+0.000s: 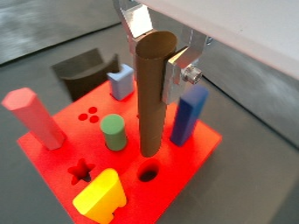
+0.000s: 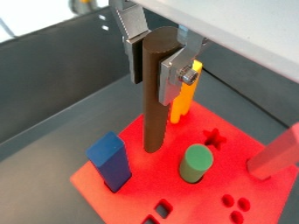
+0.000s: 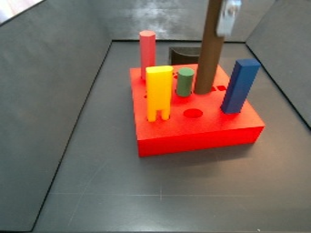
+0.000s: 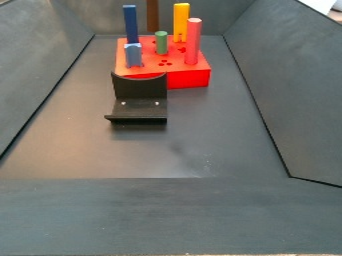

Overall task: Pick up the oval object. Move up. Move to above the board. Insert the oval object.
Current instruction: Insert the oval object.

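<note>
In both side views the gripper point(image 3: 226, 11) is mostly cropped. Its silver fingers point(image 1: 183, 63) clench the tall dark-brown oval peg point(image 1: 152, 96) near its top; the lower end hangs above the thick red square board point(image 1: 193, 157).

We read no text, label, brand, number or sign on any thing in these four views.

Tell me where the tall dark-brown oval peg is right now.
The tall dark-brown oval peg hangs upright above the thick red square board, gripper jaws at its top, between the green round peg and blue rectangular peg.
</note>
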{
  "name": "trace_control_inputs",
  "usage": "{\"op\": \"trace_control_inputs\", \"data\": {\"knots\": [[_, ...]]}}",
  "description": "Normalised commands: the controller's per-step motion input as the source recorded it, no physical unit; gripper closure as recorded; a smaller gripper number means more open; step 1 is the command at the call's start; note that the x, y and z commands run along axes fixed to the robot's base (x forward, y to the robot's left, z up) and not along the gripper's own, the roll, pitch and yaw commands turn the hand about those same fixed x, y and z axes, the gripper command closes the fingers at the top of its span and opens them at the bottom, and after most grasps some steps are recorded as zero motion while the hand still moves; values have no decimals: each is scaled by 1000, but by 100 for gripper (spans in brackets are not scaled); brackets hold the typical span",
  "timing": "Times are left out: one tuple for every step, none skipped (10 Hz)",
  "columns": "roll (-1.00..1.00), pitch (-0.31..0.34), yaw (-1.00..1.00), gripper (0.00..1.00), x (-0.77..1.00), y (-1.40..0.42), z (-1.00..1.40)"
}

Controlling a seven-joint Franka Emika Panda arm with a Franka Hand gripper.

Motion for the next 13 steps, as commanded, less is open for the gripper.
{"op": "trace_control_inputs", "data": {"knots": [[129, 76, -820, 100, -43, -274, -246], [83, 36, -711, 100, 0, -460, -246], [49, -20, -229, 100, 0, -314, -149], [20, -51, -214, 100, 0, -266, -191], [43, 0, -249, 100, 0, 0, -123], [86, 10, -140, 100, -46, 103, -171], [109, 3, -169, 100, -151, 180, -303], [71, 21, -214, 100, -151, 80, -231], [16, 0, -180, 100, -151, 0, -194], [0, -67, 26, 100, -69, -94, -243], [0, -34, 34, 100, 74, -120, -220], [-16, -41, -46, 100, 269, 0, -191], [0, 0, -131, 100, 257, 66, -220]]}}
